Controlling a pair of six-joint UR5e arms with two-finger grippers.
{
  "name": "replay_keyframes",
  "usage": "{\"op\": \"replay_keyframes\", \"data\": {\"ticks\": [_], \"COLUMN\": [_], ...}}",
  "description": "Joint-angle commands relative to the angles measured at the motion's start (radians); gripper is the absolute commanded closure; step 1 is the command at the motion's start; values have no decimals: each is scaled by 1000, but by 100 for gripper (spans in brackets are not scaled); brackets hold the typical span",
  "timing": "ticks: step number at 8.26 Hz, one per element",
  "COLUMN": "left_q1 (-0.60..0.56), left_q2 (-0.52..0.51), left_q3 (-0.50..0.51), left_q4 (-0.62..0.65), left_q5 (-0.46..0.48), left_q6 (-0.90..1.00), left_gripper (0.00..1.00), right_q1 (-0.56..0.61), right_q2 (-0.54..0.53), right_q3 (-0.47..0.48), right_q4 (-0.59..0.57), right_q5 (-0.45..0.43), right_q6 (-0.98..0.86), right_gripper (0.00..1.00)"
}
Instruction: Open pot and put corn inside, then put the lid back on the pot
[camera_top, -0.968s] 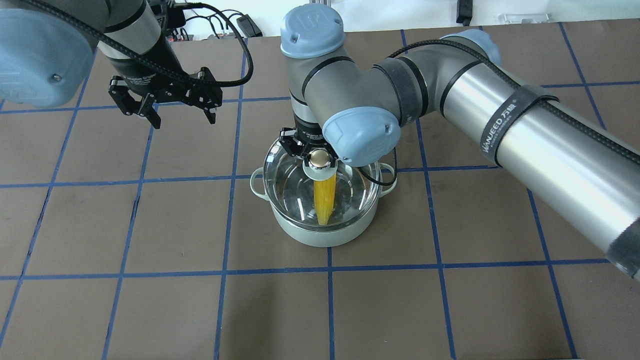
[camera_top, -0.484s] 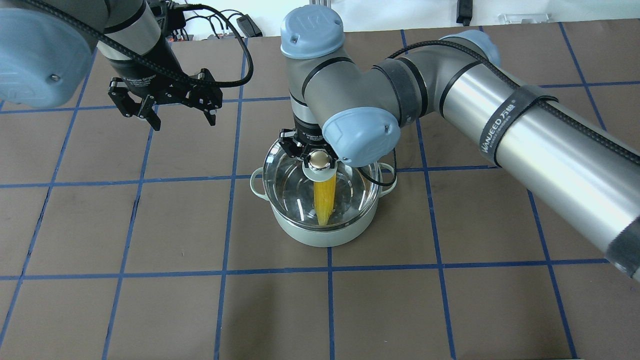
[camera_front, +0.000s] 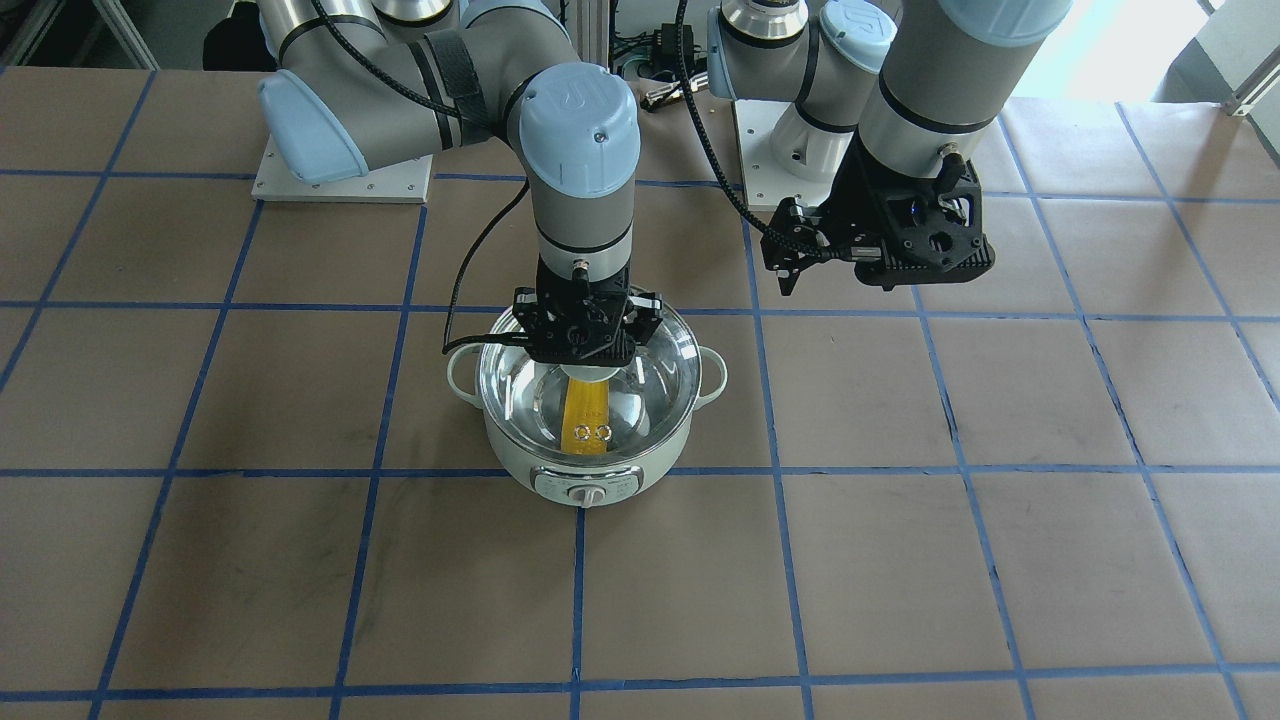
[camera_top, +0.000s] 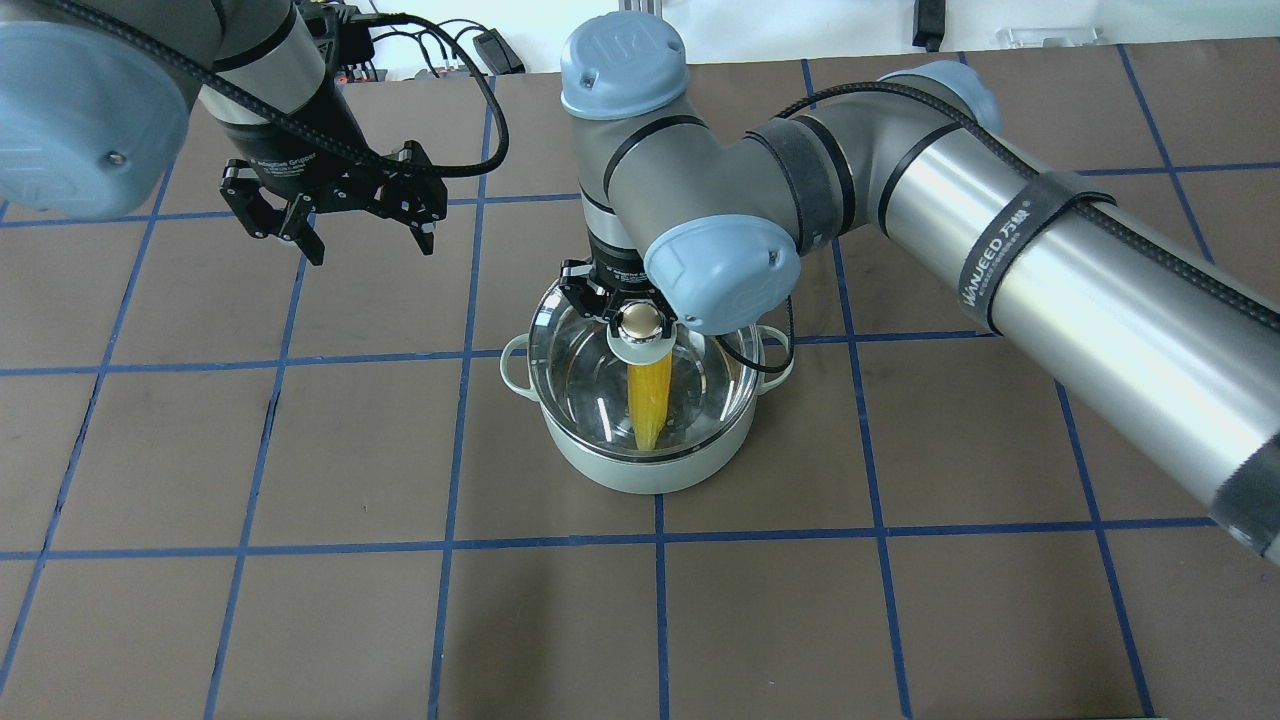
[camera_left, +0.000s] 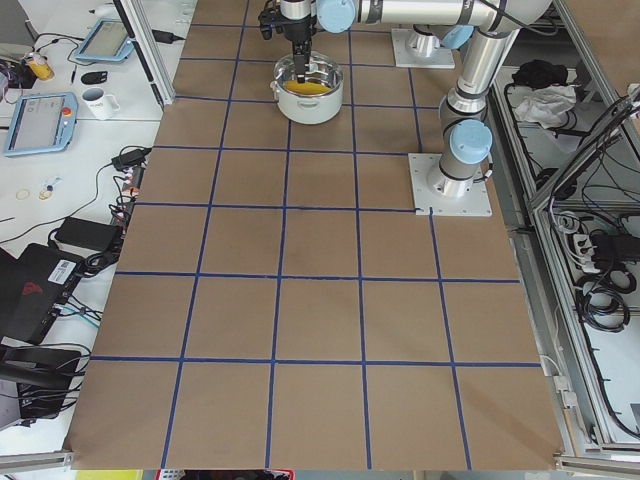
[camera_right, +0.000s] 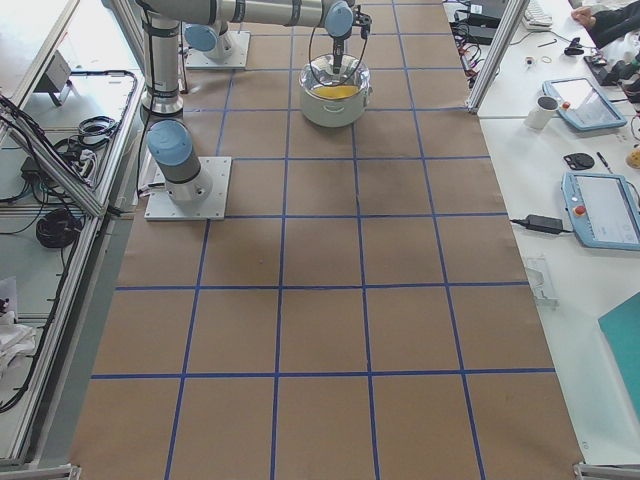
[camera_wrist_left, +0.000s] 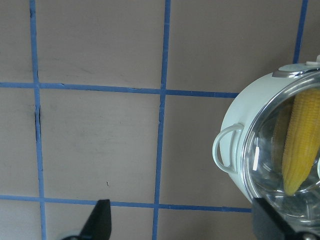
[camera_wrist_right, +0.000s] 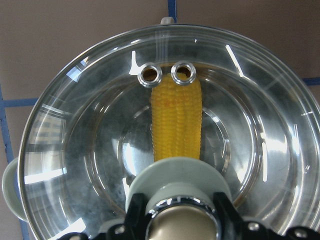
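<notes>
Yellow corn (camera_top: 648, 400): one ear, lying lengthwise inside the pot (camera_top: 650, 478), its tapered tip pointing toward the robot's side and its blunt end sitting beneath two metal vent rings (camera_wrist_right: 150, 74).

Clear glass lid (camera_wrist_right: 85, 150): domed, covering the pot's mouth and showing the corn through it. Whether its rim is resting fully on the pot, I cannot tell.

Pale mint pot: standing upright on a crossing of the blue lines, a loop handle (camera_wrist_left: 225, 150) sticking out at each side, its control panel (camera_front: 585, 487) facing away from the robot.

Right gripper (camera_top: 640, 320): pointing straight down over the pot's middle, its black fingers (camera_wrist_right: 136, 220) pressing in on either side of the lid's knob (camera_wrist_right: 182, 227).

Left gripper (camera_top: 370, 250): hanging in the air above bare table, well apart from the pot on the robot's left, its fingers spreading wide and holding nothing.

Table (camera_top: 300, 450): brown surface, carrying a grid of blue tape lines.
</notes>
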Motion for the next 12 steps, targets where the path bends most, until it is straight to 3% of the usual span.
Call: {"op": "replay_keyframes", "data": {"ticks": [1, 6, 12], "left_q1": [1, 1, 0], "left_q2": [1, 2, 2], "left_q3": [2, 5, 6], "left_q4": [0, 0, -1], "left_q5": [3, 5, 8], "left_q6": [1, 3, -2], "left_gripper": [0, 0, 0], "right_q1": [0, 0, -11], "right_q2": [-1, 0, -29], "right_q3": [0, 0, -6], "right_q4": [21, 18, 4], "right_q5": [-3, 3, -16], "right_q6": [0, 0, -43], "right_gripper": [53, 50, 9]}}
